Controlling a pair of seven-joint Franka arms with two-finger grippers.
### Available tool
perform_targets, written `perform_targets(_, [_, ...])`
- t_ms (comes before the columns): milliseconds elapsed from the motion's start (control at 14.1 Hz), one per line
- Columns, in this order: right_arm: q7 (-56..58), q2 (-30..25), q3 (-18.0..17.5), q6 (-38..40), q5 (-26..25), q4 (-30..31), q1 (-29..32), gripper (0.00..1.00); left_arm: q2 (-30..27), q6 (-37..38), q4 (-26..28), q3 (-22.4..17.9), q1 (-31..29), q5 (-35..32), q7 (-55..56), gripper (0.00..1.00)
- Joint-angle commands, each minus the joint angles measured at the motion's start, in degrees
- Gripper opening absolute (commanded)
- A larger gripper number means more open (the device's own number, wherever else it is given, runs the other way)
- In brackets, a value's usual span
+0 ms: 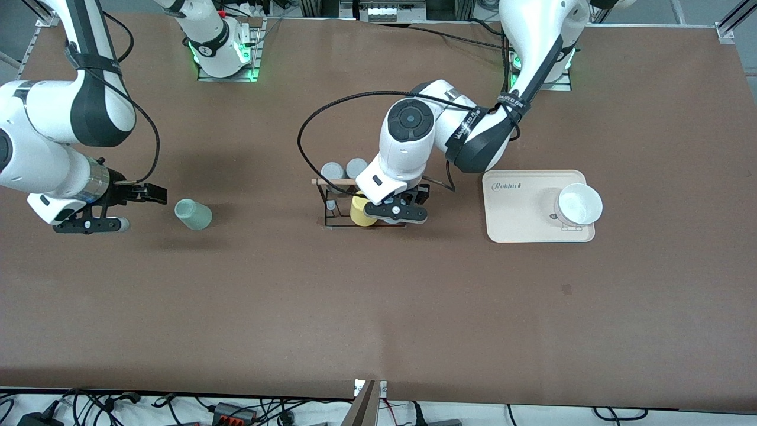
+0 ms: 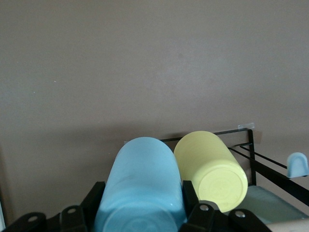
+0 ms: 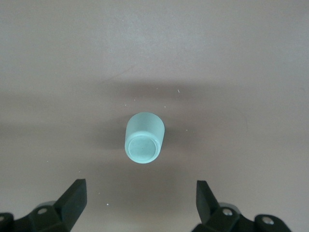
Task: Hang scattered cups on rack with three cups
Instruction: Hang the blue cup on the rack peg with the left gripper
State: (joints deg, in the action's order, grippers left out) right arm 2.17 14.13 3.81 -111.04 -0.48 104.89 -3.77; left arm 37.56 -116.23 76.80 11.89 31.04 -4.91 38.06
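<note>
- Gripping the light blue cup (image 2: pixel 140 186), the left gripper (image 1: pixel 395 212) sat clamped on it at the rack (image 1: pixel 338 204), the yellow cup (image 1: pixel 362 212) just beside its fingers.
- Two grey cups (image 1: pixel 345 170) stood by the rack's rod.
- The mint-green cup (image 1: pixel 193 213) stood upside down on the brown table (image 1: pixel 378 307) before the right gripper (image 1: pixel 142 204), whose fingers were spread apart.
- The beige tray (image 1: pixel 520 219) held a white bowl (image 1: pixel 579 204).

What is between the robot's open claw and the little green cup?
Nothing. The right wrist view shows only bare brown table between the open right gripper and the mint-green cup.
</note>
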Motion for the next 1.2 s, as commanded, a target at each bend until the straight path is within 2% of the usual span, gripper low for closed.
perform_targets(0, [-0.24, 0.11, 0.05, -3.55, -0.75, 3.21, -0.62, 1.0, 1.11, 0.04, -0.51, -0.38, 0.42, -1.77, 0.09, 0.31])
perform_targets(567, [-0.24, 5.73, 0.05, -13.84, -0.75, 7.34, -1.15, 1.0, 3.04, -2.69, 1.51, -0.38, 1.12, -1.77, 0.0, 0.32])
perform_targets(850, [-0.24, 5.82, -0.03, -19.64, -0.75, 11.29, -1.15, 1.0, 3.48, -2.77, 1.42, -0.38, 1.3, -1.77, 0.0, 0.33])
perform_targets(921, [-0.24, 6.08, -0.03, -20.26, -0.67, 11.65, -1.06, 1.0, 3.57, -3.38, 1.42, -0.38, 1.3, -1.77, 0.09, 0.41])
perform_targets(992, [-0.24, 6.35, -0.03, -20.35, -0.66, 11.65, -1.06, 1.0, 3.66, -3.74, 1.51, -0.38, 1.3, -1.69, 0.09, 0.65])
perform_targets(1062, [-0.24, 6.35, -0.03, -20.35, -0.66, 11.65, -1.06, 1.0, 3.75, -3.83, 1.42, -0.29, 1.22, -1.68, 0.17, 1.0])
perform_targets(1133, [-0.24, 6.35, -0.03, -20.35, -0.66, 11.57, -1.06, 1.0, 3.66, -3.74, 1.42, -0.29, 1.13, -1.68, 0.18, 1.0])
